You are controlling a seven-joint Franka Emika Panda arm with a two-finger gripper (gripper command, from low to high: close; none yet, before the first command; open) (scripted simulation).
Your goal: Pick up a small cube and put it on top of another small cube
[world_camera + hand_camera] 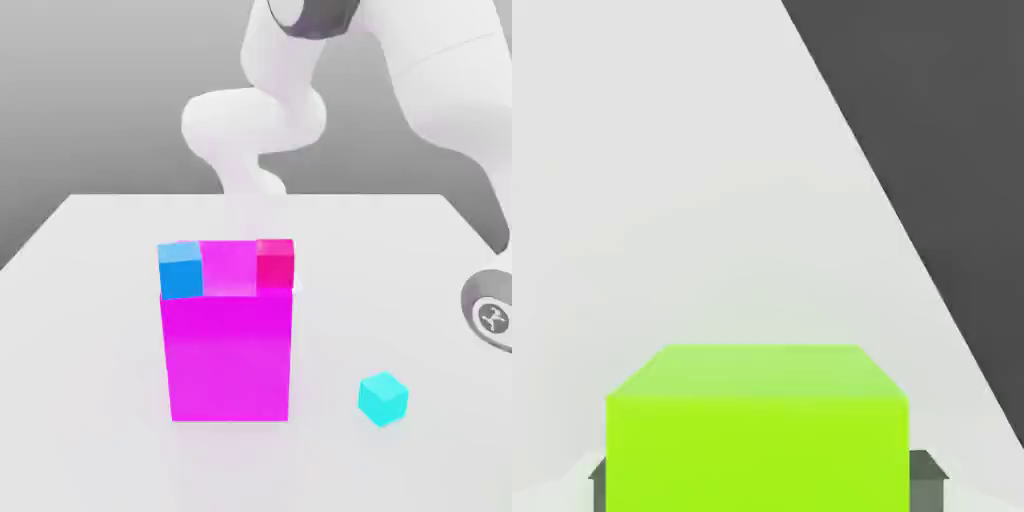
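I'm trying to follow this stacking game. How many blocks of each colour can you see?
Magenta block, the big one: 1
Blue cube: 1
Red cube: 1
Cyan cube: 1
Lime green cube, seen by the hand camera, with the gripper fingers on either side: 1
Total: 5

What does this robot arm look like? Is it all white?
Mostly. The arm has smooth, rounded, glossy white segments, with a dark grey ring at one joint. A grey round part with a small white marking shows at the exterior view's right edge.
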